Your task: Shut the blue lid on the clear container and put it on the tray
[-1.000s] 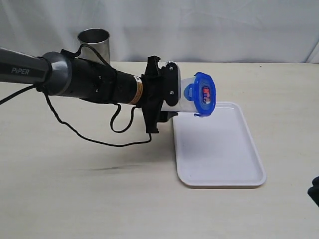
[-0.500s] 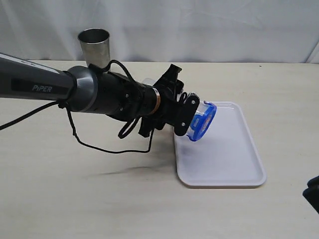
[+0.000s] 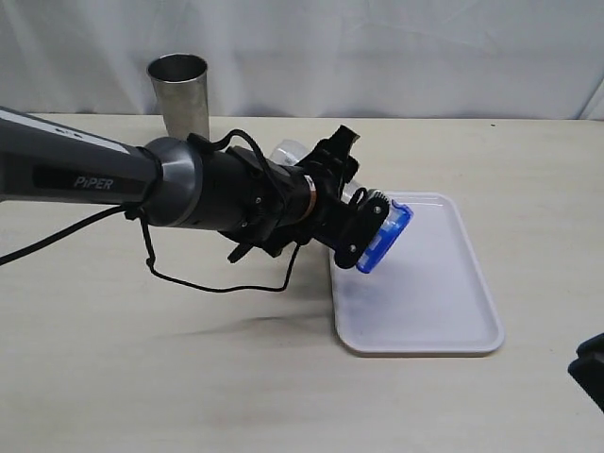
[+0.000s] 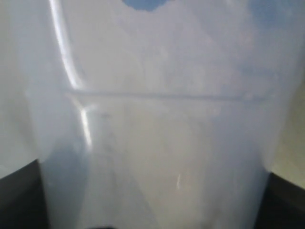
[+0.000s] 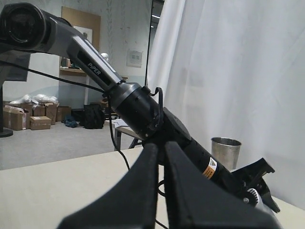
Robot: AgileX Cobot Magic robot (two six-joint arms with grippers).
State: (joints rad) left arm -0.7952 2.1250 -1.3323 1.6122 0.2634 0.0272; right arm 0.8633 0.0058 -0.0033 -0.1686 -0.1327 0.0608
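In the exterior view, the left pincer (image 3: 357,162) was clenched on the tall narrow clear plastic container (image 3: 287,151), carrying it tilted in the air over the left edge of the flat white rectangular plastic tray (image 3: 429,307). The small round blue plastic lid (image 3: 387,236) sat on the container's mouth and pointed down toward the tray. A steel tumbler (image 3: 179,90) stood on the desk (image 3: 142,377), well apart from the tray beyond its far left corner. In the left wrist view the blurred container wall filled the picture, with dark fingers (image 4: 19,200) pressed at both sides. In the right wrist view the right pincer (image 5: 161,181) had its fingers drawn together on nothing, facing the tumbler and the left arm. By my judgement the lid was on, though whether its flaps were snapped down could not be told. Setting the container on the tray and letting go remained.
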